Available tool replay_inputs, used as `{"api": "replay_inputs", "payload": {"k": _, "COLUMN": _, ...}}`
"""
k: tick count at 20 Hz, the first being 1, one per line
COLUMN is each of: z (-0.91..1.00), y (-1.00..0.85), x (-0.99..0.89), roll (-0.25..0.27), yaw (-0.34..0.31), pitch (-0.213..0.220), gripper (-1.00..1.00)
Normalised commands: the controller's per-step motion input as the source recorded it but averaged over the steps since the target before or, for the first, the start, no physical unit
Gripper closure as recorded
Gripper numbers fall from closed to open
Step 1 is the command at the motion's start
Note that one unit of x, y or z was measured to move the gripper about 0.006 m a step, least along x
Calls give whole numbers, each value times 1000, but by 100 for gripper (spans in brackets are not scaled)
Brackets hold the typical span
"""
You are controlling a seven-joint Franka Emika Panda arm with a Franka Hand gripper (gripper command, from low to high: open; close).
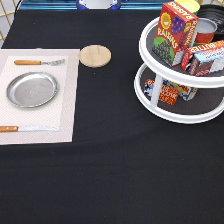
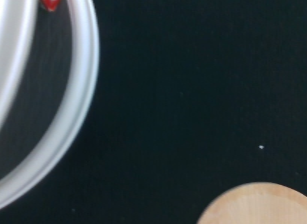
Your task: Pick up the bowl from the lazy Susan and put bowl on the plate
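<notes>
Two tiers make up the white lazy Susan (image 1: 182,116) at the exterior view's right, standing on the black-covered worktop (image 1: 110,170). Its upper shelf carries a raisins box (image 1: 172,32) standing upright, a red can (image 1: 205,30) behind it, and another red box (image 1: 207,57) lying toward the rim. More packets (image 1: 165,92) sit on the lower shelf beside a white post at the rim. At the very top right corner, behind the can, a dark rounded edge shows; whether that is the bowl cannot be told, and no bowl is clearly seen anywhere else.

Toward the exterior view's left, a pale placemat (image 1: 67,100) lies flat. On it rests the silver plate (image 1: 31,90), with nothing in it. A fork with a wooden handle (image 1: 37,62) lies just above the plate, and a knife with a wooden handle (image 1: 25,129) lies just below it. Near the mat's upper right corner, on the cloth, sits a small round wooden disc (image 1: 95,55), well apart from the turntable.

No gripper appears in the exterior view, so the state of its fingers cannot be told. From the wrist view, only a curved white rim of the lazy Susan (image 2: 75,100), the dark cloth, and an edge of the wooden disc (image 2: 262,205) are seen.
</notes>
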Motion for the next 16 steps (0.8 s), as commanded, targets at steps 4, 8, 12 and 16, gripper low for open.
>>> {"api": "replay_inputs", "payload": {"k": 4, "z": 151, "y": 248, "x": 532, "roll": 224, "yaw": -79, "pitch": 67, "gripper": -100}}
{"api": "replay_inputs", "payload": {"k": 8, "z": 119, "y": 258, "x": 496, "roll": 228, "yaw": -57, "pitch": 56, "gripper": -100}}
{"api": "replay_inputs", "payload": {"k": 12, "z": 84, "y": 314, "x": 403, "roll": 224, "yaw": -26, "pitch": 3, "gripper": -100}}
{"api": "replay_inputs", "payload": {"k": 16, "z": 13, "y": 377, "x": 259, "roll": 174, "yaw": 18, "pitch": -63, "gripper": -100}}
